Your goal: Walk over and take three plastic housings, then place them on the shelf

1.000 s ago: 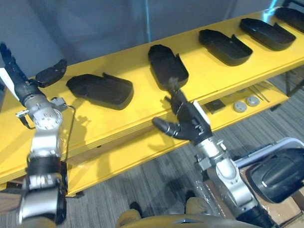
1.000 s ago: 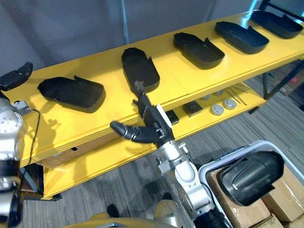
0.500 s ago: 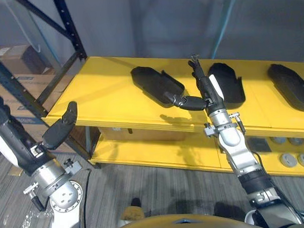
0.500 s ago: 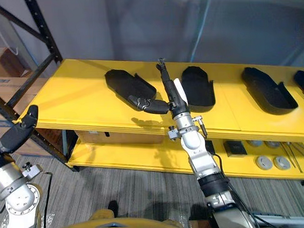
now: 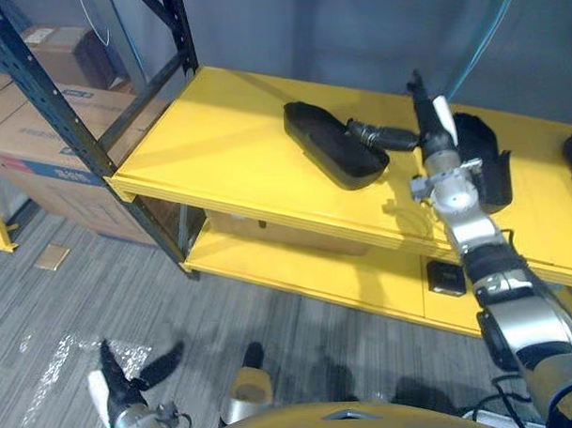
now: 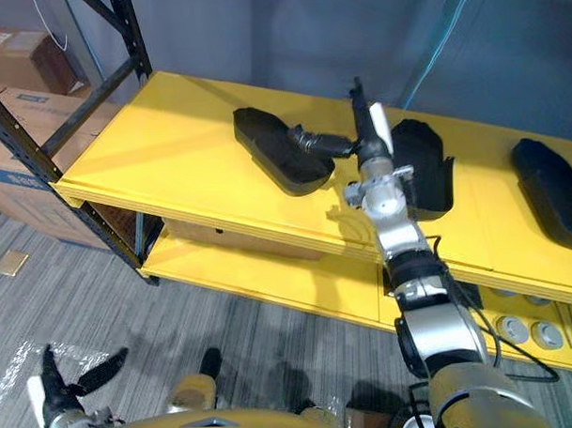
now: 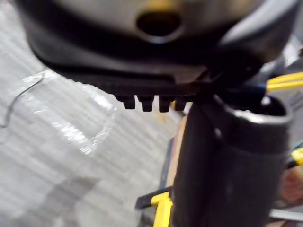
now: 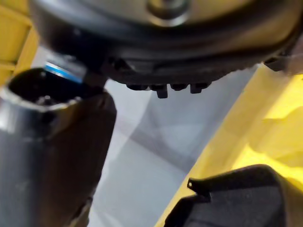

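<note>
Three black plastic housings lie on the yellow shelf (image 5: 217,132): one to the left (image 5: 329,154), one in the middle (image 6: 426,176) and one at the right (image 6: 548,181). My right hand (image 5: 431,124) is held above the shelf between the left and middle housings. Its fingers are straight and point up, and its thumb (image 5: 377,134) reaches across the near end of the left housing, holding nothing. In the right wrist view a housing rim (image 8: 232,198) shows past the thumb (image 8: 52,156). My left hand (image 5: 123,398) hangs low over the floor, open and empty.
A black rack upright (image 5: 56,100) stands at the shelf's left end, with cardboard boxes (image 5: 29,120) behind it. The lower yellow shelf (image 6: 298,279) carries a small dark box (image 5: 445,278) and round parts (image 6: 530,332). A sheet of clear film (image 5: 56,368) lies on the grey floor.
The whole view has swung left and down, so the camera moved. My left hand has dropped lower towards the floor. My right hand stays raised, thumb over the left housing.
</note>
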Tool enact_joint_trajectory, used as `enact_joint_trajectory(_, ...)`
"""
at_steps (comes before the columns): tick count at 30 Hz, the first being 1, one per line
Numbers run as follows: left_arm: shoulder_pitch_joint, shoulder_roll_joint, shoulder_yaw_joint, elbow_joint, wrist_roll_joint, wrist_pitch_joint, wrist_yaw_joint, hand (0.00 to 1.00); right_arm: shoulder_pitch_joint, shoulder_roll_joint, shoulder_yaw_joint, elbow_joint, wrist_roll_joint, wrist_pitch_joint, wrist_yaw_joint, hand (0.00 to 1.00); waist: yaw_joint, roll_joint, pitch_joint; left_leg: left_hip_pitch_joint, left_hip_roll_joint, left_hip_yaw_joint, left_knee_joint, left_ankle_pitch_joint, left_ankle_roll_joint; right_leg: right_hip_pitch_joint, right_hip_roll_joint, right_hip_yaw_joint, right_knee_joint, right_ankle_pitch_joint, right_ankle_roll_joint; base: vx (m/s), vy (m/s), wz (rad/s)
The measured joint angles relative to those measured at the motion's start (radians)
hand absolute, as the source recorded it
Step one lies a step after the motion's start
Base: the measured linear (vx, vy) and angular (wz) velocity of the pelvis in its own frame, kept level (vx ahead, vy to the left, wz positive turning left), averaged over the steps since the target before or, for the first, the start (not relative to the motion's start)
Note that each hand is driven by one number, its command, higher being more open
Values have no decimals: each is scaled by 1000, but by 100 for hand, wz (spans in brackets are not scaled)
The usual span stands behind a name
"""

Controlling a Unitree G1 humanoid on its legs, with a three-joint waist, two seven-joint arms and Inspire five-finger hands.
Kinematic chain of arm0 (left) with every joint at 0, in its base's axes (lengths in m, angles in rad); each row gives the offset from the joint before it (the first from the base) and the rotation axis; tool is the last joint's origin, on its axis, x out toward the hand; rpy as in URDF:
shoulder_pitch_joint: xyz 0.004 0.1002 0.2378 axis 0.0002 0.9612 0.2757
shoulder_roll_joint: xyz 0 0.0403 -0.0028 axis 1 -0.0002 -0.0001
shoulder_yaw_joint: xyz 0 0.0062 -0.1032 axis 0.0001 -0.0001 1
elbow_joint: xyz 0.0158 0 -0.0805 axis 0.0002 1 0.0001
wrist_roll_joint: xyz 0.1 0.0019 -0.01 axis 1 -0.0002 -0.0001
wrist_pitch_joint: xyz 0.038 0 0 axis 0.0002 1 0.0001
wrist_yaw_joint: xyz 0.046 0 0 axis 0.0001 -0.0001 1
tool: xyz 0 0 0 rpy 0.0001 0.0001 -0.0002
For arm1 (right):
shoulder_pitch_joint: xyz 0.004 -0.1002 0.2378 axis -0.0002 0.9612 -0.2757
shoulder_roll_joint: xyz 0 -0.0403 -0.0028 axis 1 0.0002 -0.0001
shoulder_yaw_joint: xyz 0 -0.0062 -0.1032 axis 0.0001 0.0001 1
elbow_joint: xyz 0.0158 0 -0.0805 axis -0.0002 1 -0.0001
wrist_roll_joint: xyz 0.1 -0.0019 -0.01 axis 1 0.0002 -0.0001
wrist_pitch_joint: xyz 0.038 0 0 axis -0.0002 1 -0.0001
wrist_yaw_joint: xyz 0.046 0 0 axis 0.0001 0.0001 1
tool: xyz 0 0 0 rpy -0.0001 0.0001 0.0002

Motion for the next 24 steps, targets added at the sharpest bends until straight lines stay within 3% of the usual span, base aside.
enact_joint_trajectory(5,0,-1,-70,90,-268,79,-252,100,-18,-25,-34,42,1,5,43,100,-8,24,27,-7,-9,16,-2,8,-1,-52,-30,24,77,-33,3,-8,-17,-7)
enact_joint_trajectory(10,0,-3,-118,119,-408,125,-394,100,-19,-33,-63,42,49,55,158,100,-30,28,45,8,-12,37,-4,7,-1,-62,-40,46,102,-47,6,-2,-31,-11)
enact_joint_trajectory(17,-5,-7,-138,119,-446,136,-452,100,2,-32,-62,23,90,135,356,100,-58,40,51,26,-18,65,-6,5,-3,-76,-52,78,125,-54,8,-33,-20,-11)
enact_joint_trajectory(24,-5,-8,-147,119,-445,137,-467,100,56,-32,-57,-37,127,137,479,100,-77,40,51,40,-19,89,-3,-3,-4,-77,-55,103,126,-52,11,-23,-12,-10)
